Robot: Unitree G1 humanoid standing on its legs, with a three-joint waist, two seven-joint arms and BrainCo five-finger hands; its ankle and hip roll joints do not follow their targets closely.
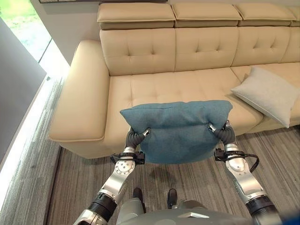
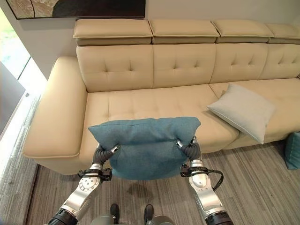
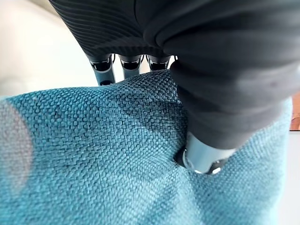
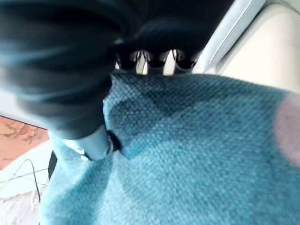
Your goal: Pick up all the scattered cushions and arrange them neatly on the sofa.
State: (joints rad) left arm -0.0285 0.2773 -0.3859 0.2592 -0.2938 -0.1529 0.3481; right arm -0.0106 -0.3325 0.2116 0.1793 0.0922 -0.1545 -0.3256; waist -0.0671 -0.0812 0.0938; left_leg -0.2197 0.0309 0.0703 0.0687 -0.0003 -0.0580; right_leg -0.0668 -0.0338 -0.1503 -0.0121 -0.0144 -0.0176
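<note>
Pinched at both ends between left hand and right hand, teal cushion held level, long axis spanning hand to hand, with sofa seat straight ahead past both hands, grey cushion beyond the right one.

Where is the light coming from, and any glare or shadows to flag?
Left eye view: window daylight glares along the floor beside the sofa; the teal cushion shadows the floor below. Left wrist view: a pale hazy spot overlies the cushion.
</note>
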